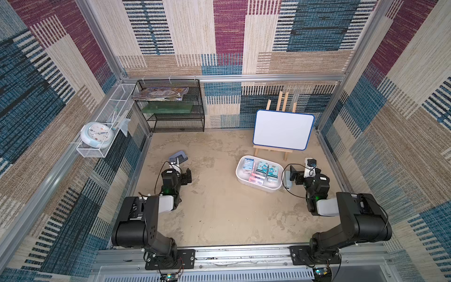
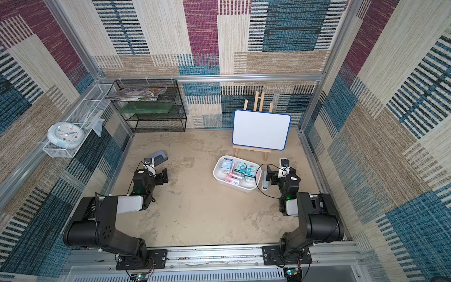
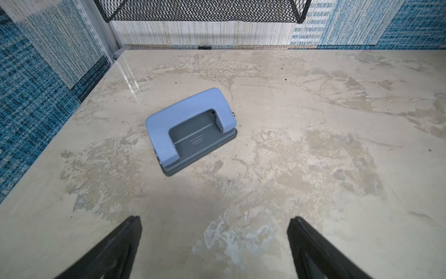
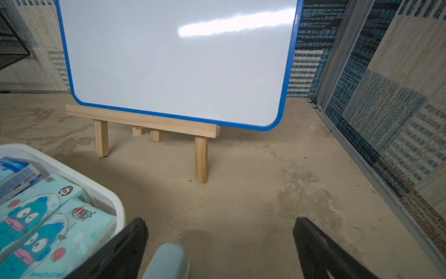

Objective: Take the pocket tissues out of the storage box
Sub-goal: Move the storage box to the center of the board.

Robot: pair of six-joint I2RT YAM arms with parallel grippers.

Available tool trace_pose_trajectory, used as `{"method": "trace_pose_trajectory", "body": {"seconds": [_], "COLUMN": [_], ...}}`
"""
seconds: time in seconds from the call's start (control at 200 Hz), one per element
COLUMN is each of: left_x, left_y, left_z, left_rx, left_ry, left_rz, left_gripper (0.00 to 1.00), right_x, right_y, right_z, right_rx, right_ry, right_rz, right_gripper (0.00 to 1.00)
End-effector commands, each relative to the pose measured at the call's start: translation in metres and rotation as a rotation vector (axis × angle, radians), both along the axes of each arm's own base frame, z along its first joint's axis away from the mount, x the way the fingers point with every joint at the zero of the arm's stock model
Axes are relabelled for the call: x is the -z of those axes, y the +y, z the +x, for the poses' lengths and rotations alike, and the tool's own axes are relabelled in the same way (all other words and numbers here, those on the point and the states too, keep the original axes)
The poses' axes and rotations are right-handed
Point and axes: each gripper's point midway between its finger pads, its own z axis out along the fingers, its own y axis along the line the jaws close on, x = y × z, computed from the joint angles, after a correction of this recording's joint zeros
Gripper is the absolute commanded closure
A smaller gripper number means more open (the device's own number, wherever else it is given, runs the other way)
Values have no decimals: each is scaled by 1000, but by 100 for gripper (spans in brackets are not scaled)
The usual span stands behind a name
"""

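On the right half of the table point(image 1: 219, 214), just this side of the little wooden easel point(image 4: 144, 120) with its whiteboard point(image 1: 283, 129), sits the storage box point(image 1: 256, 187), and the pocket tissues point(image 1: 262, 171) all lie inside it. In both top views I can make out a pale blue packet at the box's far left, teal cartoon packets side by side along its far right, and pink ones toward the near wall. Some seem to be stacked, so I can't count them with any confidence from here.

The right gripper point(image 4: 218, 222) hangs low just to the right of the box, its two fingers spread wide with nothing caught between them. From its wrist view the box's rounded corner and the teal packets point(image 4: 43, 217) sit right beside one finger, close but untouched. A pale grey-blue thing that looks like a stapler point(image 1: 287, 179) lies on the table between box and gripper, its rounded end showing between the fingers.

Over on the left, well apart from the box, the left gripper point(image 3: 214, 218) is likewise splayed and empty, low over bare table. The hole punch point(image 3: 190, 130) lies just beyond it, toward the far-left corner.
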Motion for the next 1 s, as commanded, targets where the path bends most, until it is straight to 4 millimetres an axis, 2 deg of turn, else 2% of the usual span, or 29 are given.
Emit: {"method": "trace_pose_trajectory", "body": {"seconds": [0.0, 0.426, 0.486, 0.581, 0.591, 0.626, 0.721, 0.997], "left_x": [-3, -4, -8, -27, -23, -29, -48, -102], "left_y": [-1, -2, 1, 4, 4, 3, 6, -5], "left_z": [2, 2, 2, 3, 0, -4, -13, -43], "left_rx": [9, 13, -6, -24, -24, -19, -45, -36], "left_ry": [-13, -14, -15, -16, 7, 1, -14, -30], "left_rz": [-5, -6, -5, -2, -1, -1, -11, -147], "left_gripper": [0, 1, 1, 1, 1, 0, 1, 1], "right_x": [-9, -9, -11, -18, -19, -23, -38, -72], "right_y": [1, 1, -4, -10, -10, -11, -14, -14], "right_z": [2, 1, 4, 13, 12, 12, 5, -25], "right_rx": [-6, -6, 26, 60, 60, 64, 93, 141], "right_ry": [-33, -36, -23, 15, 19, 17, 5, 71], "right_rz": [3, 3, 13, 20, 20, 23, 51, 211], "right_gripper": [0, 0, 0, 0, 0, 0, 0, 0]}}
